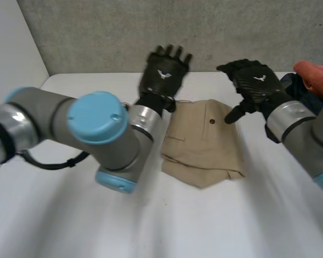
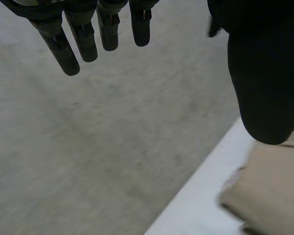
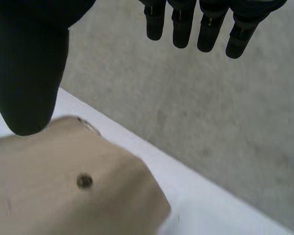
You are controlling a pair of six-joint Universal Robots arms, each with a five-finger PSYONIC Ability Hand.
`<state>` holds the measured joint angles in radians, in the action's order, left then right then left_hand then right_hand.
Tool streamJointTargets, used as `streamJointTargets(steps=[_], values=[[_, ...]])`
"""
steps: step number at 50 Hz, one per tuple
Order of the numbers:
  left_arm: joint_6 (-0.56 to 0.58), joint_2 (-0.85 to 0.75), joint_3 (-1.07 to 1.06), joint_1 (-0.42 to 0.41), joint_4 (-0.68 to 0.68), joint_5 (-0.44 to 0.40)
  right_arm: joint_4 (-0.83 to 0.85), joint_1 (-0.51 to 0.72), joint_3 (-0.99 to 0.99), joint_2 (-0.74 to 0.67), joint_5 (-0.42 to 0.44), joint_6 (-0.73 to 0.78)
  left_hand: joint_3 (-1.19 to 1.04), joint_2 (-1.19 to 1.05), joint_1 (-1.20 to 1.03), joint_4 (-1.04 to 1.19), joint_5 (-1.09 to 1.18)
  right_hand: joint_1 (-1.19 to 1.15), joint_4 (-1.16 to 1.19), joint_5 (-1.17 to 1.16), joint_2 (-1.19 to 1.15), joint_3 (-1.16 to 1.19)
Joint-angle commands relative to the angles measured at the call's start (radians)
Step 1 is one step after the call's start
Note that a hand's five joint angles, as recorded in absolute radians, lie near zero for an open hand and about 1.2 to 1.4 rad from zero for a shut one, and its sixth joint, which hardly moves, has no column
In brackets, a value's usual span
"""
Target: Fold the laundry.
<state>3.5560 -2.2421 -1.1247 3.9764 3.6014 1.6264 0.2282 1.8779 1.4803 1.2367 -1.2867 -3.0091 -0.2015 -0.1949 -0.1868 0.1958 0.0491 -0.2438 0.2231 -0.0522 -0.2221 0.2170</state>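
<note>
Khaki garment [image 1: 204, 142] lies on the table [image 1: 97, 226] as a compact folded bundle, pocket button [image 1: 212, 121] up. Shorts or trousers, can't tell. Left hand [image 1: 162, 72] hovers off its far left corner, fingers straight and apart, holding nothing. Right hand [image 1: 253, 83] hovers over its far right edge, fingers spread, thumb pointing down at it, also empty. Looks like woven cotton: light, soft, some body, and the layers will likely slide if only the top one is lifted. I'd pinch through all layers at the far corners. Orange cloth [image 1: 315, 75] and dark cloth [image 1: 295, 86], right of the garment, look unfolded.

Bright even light, soft and diffuse
</note>
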Motion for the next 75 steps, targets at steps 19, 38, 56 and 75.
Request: streamJointTargets(steps=[19,38,56,75], values=[[-0.022,-0.426,0.534,0.007,-0.564,-0.079,-0.273,-0.057,-0.307,-0.410,0.125,0.164,-0.024,-0.030,-0.038,0.029,0.002,0.069,-0.049,0.052,0.048,-0.042],[-0.016,-0.485,0.611,0.026,-0.728,-0.069,-0.277,-0.046,-0.377,-0.502,0.047,0.265,-0.033,-0.039,-0.047,0.038,0.010,0.069,-0.049,0.052,0.048,-0.042],[-0.060,-0.246,0.498,0.015,-0.597,-0.069,-0.172,-0.048,-0.260,-0.266,0.001,0.273,0.009,0.002,-0.006,-0.003,-0.031,0.069,-0.049,0.052,0.048,-0.042],[-0.247,0.269,-0.108,0.050,-0.405,-0.288,0.264,0.069,0.434,-0.022,-0.003,0.289,-0.003,-0.010,-0.018,0.009,-0.019,0.069,-0.049,0.052,0.048,-0.042]])
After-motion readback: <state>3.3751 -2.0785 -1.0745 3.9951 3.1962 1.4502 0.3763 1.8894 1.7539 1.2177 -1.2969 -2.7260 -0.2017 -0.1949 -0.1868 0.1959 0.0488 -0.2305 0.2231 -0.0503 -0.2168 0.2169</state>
